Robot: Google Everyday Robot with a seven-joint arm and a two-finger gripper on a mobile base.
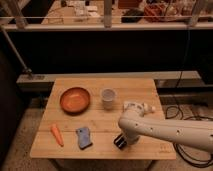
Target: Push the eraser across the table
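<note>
Claw [129,137] closed, likely holding the eraser, low over table [100,85] front | eraser [119,142] mostly hidden beneath it, end showing

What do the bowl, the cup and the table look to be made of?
The bowl is probably wood or glazed clay: orange-brown with a faint sheen. The cup is likely paper or plastic: plain matte white. The table looks like wood: pale and matte, with lengthwise plank lines. The gripper sits low at the eraser, near the table's front edge.
</note>
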